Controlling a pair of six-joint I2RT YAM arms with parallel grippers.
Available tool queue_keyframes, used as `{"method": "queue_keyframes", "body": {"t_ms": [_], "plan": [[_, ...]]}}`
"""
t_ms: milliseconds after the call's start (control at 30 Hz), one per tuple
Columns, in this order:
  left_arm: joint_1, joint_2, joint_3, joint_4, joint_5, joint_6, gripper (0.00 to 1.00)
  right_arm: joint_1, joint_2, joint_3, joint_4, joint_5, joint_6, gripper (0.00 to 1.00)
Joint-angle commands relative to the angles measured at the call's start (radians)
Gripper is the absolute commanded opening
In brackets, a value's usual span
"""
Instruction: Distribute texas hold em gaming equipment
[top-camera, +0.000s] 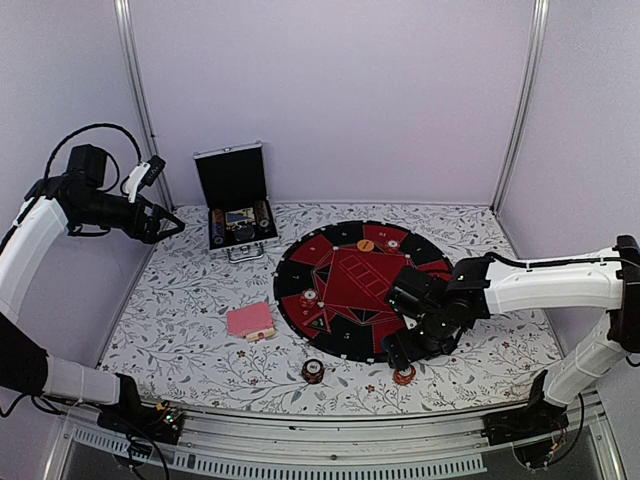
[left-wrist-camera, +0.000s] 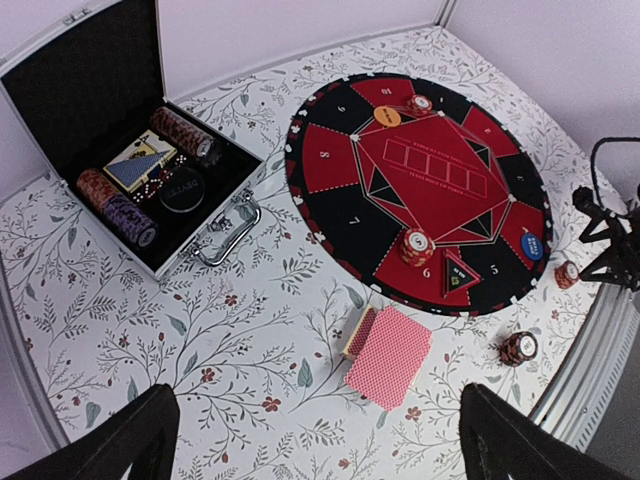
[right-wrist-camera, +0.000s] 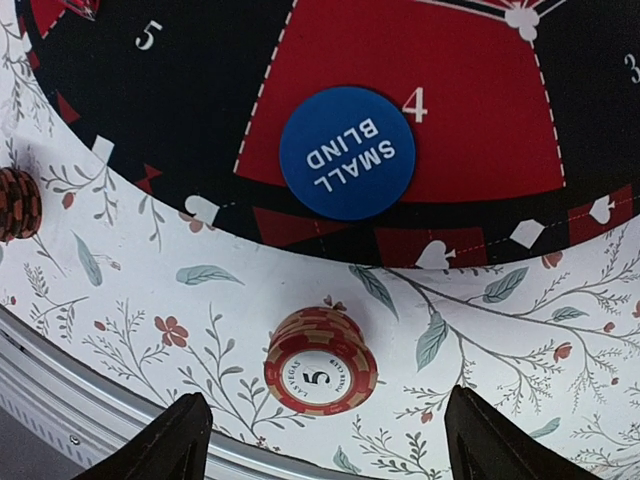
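Observation:
The pink-red-backed deck (top-camera: 250, 321) lies on the floral cloth left of the round mat; it shows in the left wrist view (left-wrist-camera: 388, 357). An orange-red chip stack (right-wrist-camera: 320, 362) marked 5 stands on the cloth just off the mat's near edge (top-camera: 404, 375). My right gripper (right-wrist-camera: 325, 440) is open, hovering over it, fingers either side and apart from it. A dark red stack (top-camera: 313, 371) stands to its left. More stacks sit on the mat (top-camera: 310, 297) (top-camera: 391, 243). My left gripper (top-camera: 172, 225) is open and empty, raised high at the far left.
The round black-and-red mat (top-camera: 345, 330) fills the middle right, with a blue SMALL BLIND disc (right-wrist-camera: 347, 152) and an orange disc (top-camera: 366, 244) on it. An open silver-edged chip case (top-camera: 238, 215) stands at the back left. The table's metal rail (right-wrist-camera: 60, 395) runs close in front of the right gripper.

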Motion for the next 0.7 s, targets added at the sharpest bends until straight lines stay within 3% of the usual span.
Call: {"method": "queue_keyframes", "body": {"t_ms": [0, 667], "plan": [[0.006, -0.007, 0.022, -0.013, 0.009, 0.008, 1.00, 0.013, 0.024, -0.035, 0.057, -0.033, 0.017, 0.83], [0.006, -0.008, 0.033, -0.018, 0.004, 0.009, 1.00, 0.017, 0.120, -0.085, 0.156, -0.053, -0.004, 0.71]]}}
